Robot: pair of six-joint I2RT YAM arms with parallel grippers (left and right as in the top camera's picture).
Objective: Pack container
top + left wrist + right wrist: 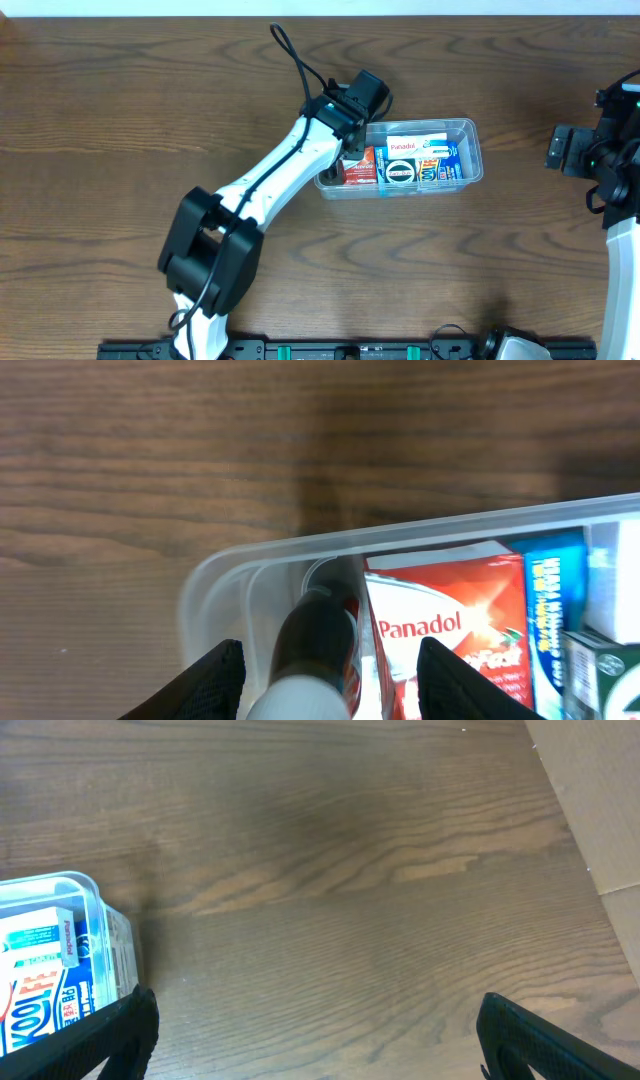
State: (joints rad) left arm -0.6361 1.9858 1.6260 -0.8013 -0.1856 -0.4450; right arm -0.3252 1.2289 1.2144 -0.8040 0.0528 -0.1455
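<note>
The container, a clear shallow tub, sits right of centre on the table and holds several medicine boxes. My left gripper hangs over its left end. In the left wrist view the left gripper is open. A dark bottle-shaped item with a white end stands between the fingers with a gap on each side. It rests inside the container's rounded corner, beside a red Panadol box. My right gripper is open wide over bare wood, to the right of the container.
A blue box and a white box lie further right inside the tub. The right arm stands at the table's right edge. A pale panel borders the far corner in the right wrist view.
</note>
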